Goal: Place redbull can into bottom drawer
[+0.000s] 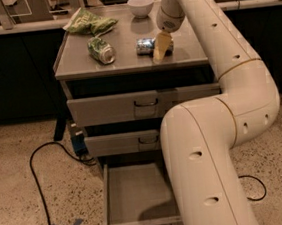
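Note:
The redbull can (145, 46), silver and blue, lies on its side on top of the grey drawer cabinet (125, 61). My gripper (159, 47) reaches down from the long white arm (213, 36) and sits at the can's right end, right against it or partly over it. The bottom drawer (134, 195) is pulled open near the floor, its flat grey floor bare, with my arm's lower segment covering its right side.
A green can (100, 49) lies on the cabinet top left of the redbull can. A green chip bag (89, 23) and a white bowl (140, 5) sit at the back. The two upper drawers (130, 105) are slightly out. A black cable (36, 165) runs on the floor at left.

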`<action>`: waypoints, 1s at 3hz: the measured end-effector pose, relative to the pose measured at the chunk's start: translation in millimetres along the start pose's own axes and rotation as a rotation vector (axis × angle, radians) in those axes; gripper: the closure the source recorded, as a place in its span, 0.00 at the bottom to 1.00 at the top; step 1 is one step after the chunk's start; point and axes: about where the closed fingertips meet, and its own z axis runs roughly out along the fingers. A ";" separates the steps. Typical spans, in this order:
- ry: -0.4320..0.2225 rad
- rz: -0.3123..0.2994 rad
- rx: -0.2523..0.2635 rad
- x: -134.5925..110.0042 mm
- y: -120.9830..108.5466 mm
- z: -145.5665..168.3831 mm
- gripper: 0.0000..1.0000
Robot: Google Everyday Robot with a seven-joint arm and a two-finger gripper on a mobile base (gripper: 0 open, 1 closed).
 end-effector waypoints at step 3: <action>0.019 0.042 -0.083 2.7 20.4 26.8 0.00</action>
